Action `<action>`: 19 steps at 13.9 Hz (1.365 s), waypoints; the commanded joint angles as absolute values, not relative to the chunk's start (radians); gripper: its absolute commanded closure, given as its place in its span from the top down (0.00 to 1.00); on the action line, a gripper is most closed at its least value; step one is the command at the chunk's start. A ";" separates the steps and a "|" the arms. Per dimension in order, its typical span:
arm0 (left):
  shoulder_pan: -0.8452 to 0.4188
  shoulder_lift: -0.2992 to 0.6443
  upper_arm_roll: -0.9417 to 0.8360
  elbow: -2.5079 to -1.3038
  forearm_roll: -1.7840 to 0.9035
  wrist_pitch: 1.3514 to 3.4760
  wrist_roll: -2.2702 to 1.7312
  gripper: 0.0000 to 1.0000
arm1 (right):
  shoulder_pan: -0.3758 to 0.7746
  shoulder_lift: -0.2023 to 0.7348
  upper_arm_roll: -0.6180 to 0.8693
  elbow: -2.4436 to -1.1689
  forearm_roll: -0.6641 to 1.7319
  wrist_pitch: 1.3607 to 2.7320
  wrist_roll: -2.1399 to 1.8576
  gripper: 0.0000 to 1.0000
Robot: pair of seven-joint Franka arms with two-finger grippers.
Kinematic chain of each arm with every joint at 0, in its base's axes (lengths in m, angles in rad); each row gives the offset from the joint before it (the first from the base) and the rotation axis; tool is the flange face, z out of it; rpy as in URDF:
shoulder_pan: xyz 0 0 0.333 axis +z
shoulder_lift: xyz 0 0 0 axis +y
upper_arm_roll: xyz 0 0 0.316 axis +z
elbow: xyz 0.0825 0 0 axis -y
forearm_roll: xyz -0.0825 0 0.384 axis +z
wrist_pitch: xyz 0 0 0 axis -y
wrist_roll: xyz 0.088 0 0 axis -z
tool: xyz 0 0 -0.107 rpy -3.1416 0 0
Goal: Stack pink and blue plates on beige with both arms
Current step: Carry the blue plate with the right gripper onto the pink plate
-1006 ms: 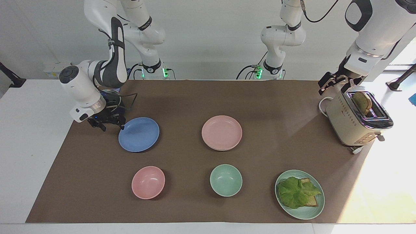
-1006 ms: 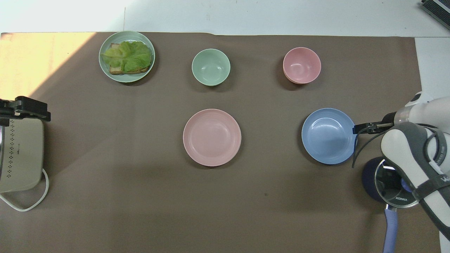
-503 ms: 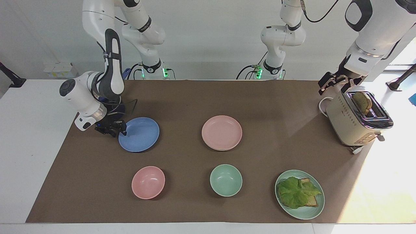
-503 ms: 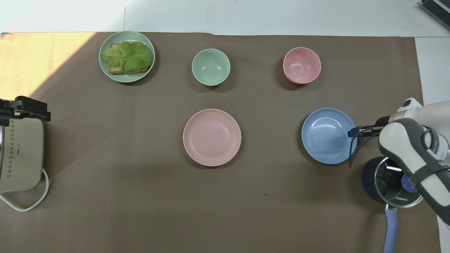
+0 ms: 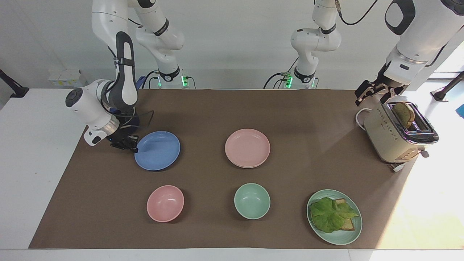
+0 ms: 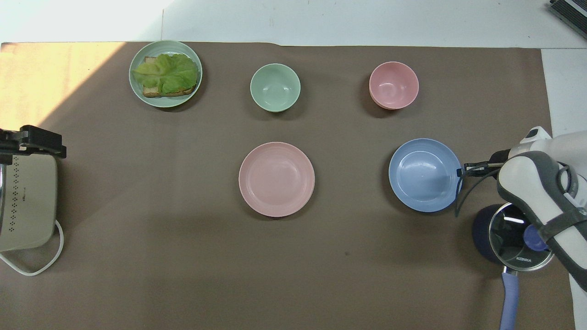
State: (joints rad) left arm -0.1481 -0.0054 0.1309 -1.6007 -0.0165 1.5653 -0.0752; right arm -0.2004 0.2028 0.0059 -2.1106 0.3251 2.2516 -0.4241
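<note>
Right gripper (image 5: 131,145), low at the right arm's end of the table, jaws clamped on the rim of the blue plate (image 5: 158,150). Pink plate (image 5: 247,148) lies mid-table. Left gripper (image 5: 367,93) waits over the toaster (image 5: 395,136), jaws spread wide.

Toaster (image 6: 25,201) cut by frame edge

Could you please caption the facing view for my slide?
Right pincer shut on the blue plate's rim; pink plate waits mid-table.
</note>
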 commanded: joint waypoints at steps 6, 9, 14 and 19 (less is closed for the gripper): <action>-0.150 -0.006 0.130 -1.595 -0.002 1.559 -0.084 1.00 | 0.050 0.118 0.032 -2.026 0.336 2.201 -0.030 0.00; -0.150 -0.008 0.130 -1.597 -0.002 1.555 -0.086 1.00 | 0.178 0.152 0.032 -2.028 0.333 2.284 0.154 0.00; -0.152 -0.008 0.130 -1.597 -0.002 1.557 -0.086 1.00 | 0.359 0.236 0.032 -2.023 0.336 2.437 0.357 0.00; -0.152 -0.008 0.130 -1.597 -0.002 1.557 -0.086 1.00 | 0.428 0.249 0.031 -2.031 0.334 2.456 0.409 0.00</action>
State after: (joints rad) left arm -0.1482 -0.0054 0.1304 -1.6007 -0.0165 1.5653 -0.0763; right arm 0.4076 0.2564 0.0354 -2.0313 0.3321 2.4466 0.3753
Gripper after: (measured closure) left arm 0.000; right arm 0.965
